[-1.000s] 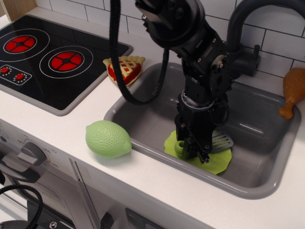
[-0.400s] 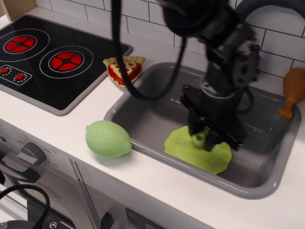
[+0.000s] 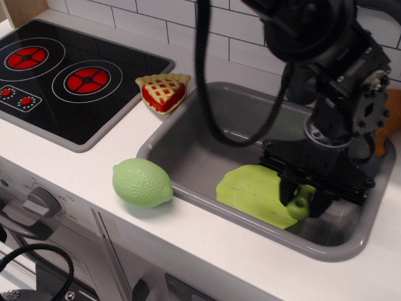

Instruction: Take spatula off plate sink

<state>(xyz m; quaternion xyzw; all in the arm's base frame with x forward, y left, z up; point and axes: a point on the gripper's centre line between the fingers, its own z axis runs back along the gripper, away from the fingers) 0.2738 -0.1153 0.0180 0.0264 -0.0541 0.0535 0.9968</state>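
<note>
The lime-green plate (image 3: 250, 190) lies flat in the front middle of the grey sink (image 3: 188, 135). My gripper (image 3: 305, 202) is at the plate's right edge, low in the sink, with its fingers (image 3: 287, 190) shut on the green handle of the spatula (image 3: 299, 207). The handle with its hole sticks out below the fingers, over the plate's right rim and the sink floor. The spatula's grey blade is hidden behind the gripper. I cannot tell whether the spatula touches the plate.
A pale green lemon toy (image 3: 141, 182) sits on the counter at the sink's front left corner. A pie slice (image 3: 164, 91) lies by the sink's back left corner. The stove (image 3: 62, 81) is at the left. A brown drumstick (image 3: 393, 113) shows at the right edge.
My gripper closed on the spatula's handle on the plate, then carried it right, from the plate's middle to its right edge. The plate now shows bare.
</note>
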